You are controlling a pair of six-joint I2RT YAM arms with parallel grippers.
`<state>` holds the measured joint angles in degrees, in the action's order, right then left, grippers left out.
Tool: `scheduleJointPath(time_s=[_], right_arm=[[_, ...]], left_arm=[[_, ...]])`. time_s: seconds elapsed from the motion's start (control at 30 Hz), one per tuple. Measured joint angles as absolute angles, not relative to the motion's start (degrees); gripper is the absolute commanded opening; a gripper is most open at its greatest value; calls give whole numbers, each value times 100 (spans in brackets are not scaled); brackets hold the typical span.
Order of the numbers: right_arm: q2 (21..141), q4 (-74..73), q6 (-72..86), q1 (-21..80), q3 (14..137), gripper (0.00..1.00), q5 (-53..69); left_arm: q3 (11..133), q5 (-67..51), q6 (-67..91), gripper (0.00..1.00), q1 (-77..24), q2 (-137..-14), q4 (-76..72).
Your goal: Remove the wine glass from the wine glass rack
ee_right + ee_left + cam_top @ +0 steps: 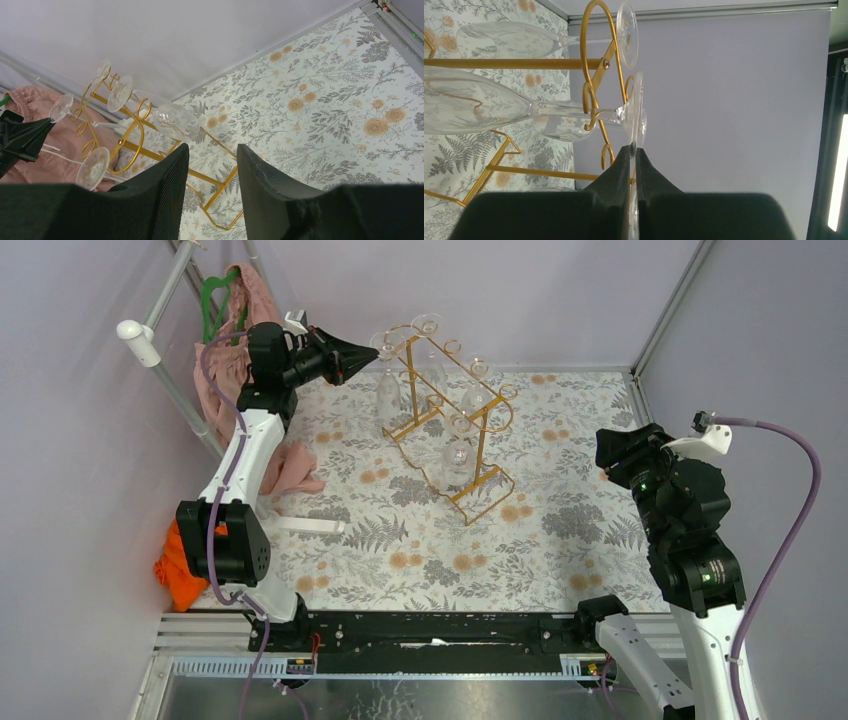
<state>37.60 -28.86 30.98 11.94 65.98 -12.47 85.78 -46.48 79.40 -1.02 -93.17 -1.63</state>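
The left pincer is clamped shut on the foot rim of the wine glass, which is hung bowl-down in the wire loops at the far-left end of the wine glass rack. The foot is probably gripped so the glass can be slid out along the wires. Open room is left beyond that end, but neighbouring glasses are crowded close. The right pincer is held apart and empty, well right of the rack.

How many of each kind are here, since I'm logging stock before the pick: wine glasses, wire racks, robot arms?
wine glasses: 4
wine glass rack: 1
robot arms: 2
Total: 7
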Motion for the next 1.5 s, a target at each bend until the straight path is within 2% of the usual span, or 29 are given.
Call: scheduleJointPath(time_s=[1.5], right_arm=[[3739,-2882,3245,1194,6270,43,-985]], left_arm=[[8831,-4320,7590,0,156,-8812,600]])
